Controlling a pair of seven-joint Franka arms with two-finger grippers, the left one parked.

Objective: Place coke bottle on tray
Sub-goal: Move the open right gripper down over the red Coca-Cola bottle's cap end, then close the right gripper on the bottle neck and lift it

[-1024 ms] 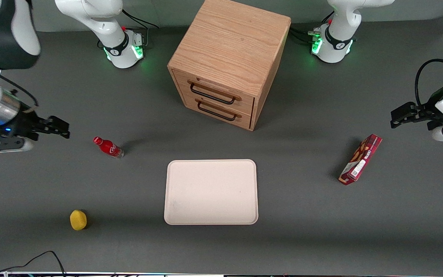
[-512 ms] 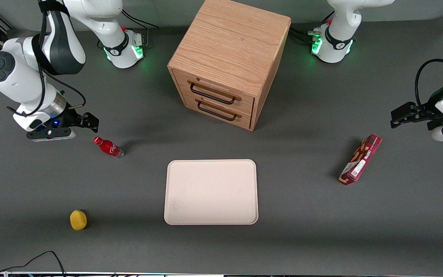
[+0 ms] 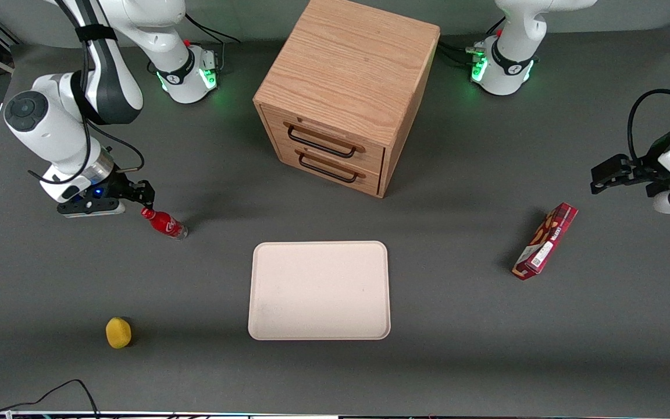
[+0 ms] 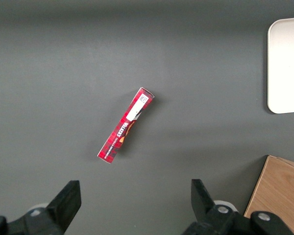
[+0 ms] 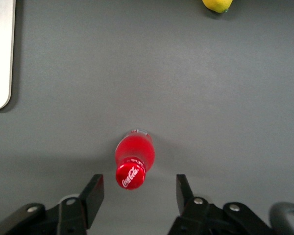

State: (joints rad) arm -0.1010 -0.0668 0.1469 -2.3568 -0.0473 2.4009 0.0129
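Near to far from the front camera: small yellow lemon-like fruit [image 3: 118, 332] nearest, then the flat cream rectangular tray with low rim [image 3: 319, 290], bare, then the small red coke bottle with red cap and clear base [image 3: 164, 223], standing upright on the dark grey table [image 3: 457, 326] toward the working arm's end, well apart from the tray. Black two-finger gripper [image 3: 148, 196] hovers well above the cap, fingers [image 5: 92, 199] spread wide, holding nothing; wrist view shows the cap between them. Wooden two-drawer cabinet [image 3: 344, 93] farthest. Bottle looks light, rigid, smooth and tall-narrow, so likely tippy and slippery; I'd grip the body below the cap, not the cap itself
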